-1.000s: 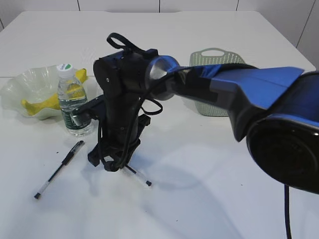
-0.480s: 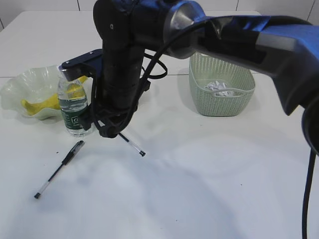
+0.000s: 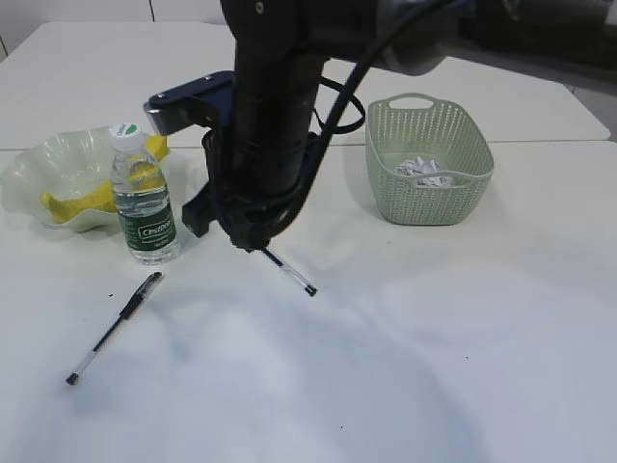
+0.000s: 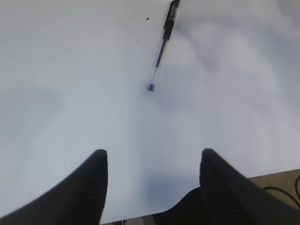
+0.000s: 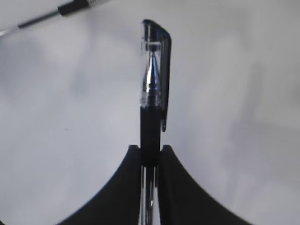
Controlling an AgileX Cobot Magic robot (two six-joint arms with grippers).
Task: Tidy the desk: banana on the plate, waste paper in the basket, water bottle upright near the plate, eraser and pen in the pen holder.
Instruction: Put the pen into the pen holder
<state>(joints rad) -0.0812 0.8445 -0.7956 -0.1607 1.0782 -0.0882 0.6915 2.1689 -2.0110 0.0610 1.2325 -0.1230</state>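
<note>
At the far left of the white table, the banana is lying inside the pale wavy plate. Just beside the plate, on its right, the water bottle is standing upright with its white cap on top. In front of the bottle, a second pen is lying flat on the table, slanted, with its dark cap end toward the bottle. In the left wrist view this same pen is lying well ahead of the left gripper, whose two fingers are standing spread apart over bare table and are holding nothing. In the middle, the right arm is reaching across and hanging above the table. The right gripper is pinching the pen tightly between its pressed fingers; the pen is pointing down and to the right, clear of the table, and its capped end is sticking out beyond the fingertips. At the right, the green basket is standing well apart from the arm, and the crumpled waste paper is resting inside it. I cannot see the eraser or the pen holder.
</note>
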